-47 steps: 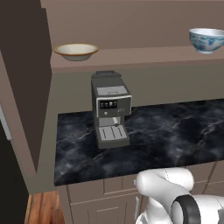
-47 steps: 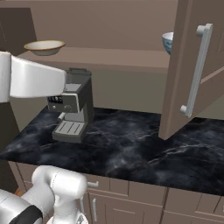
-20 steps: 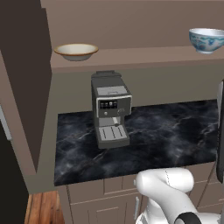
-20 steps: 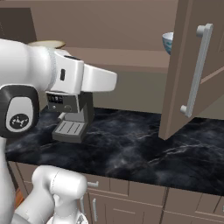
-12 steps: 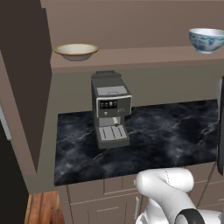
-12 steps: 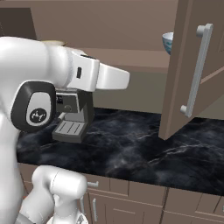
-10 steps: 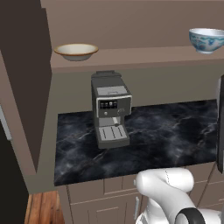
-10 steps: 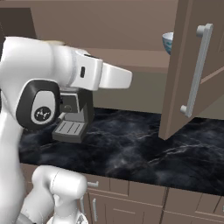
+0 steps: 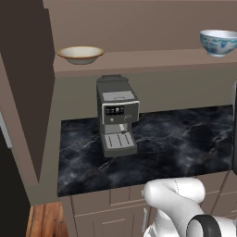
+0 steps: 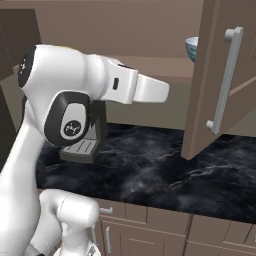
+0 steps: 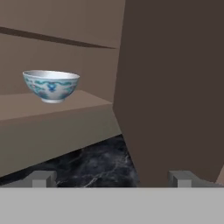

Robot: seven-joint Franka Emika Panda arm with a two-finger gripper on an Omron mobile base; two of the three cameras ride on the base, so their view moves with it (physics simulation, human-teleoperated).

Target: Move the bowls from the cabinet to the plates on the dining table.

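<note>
On the brown shelf (image 9: 152, 59) of the open cabinet, the cream bowl (image 9: 80, 54) sits at the left. The white bowl with blue flowers (image 9: 218, 42) stands at the right. In the right base view this blue bowl (image 10: 191, 48) peeks out from behind the open cabinet door (image 10: 212, 85). In the hand view the blue bowl (image 11: 51, 85) is ahead at upper left, some way off. My gripper (image 11: 111, 179) is open, with nothing between its fingertips (image 11: 41, 178), and faces the inner side of the door (image 11: 175, 87). The plates and the dining table are out of view.
A grey coffee machine (image 9: 117, 115) stands on the black marble counter (image 9: 185, 143) under the shelf. The right cabinet door (image 9: 23, 92) hangs open. My white arm (image 10: 90, 95) crosses the left of the right base view and partly covers the machine. Drawer units run below the counter.
My arm has risen and swung across the right base view, its forearm reaching further right toward the open door. Both bowls stay where they were.
</note>
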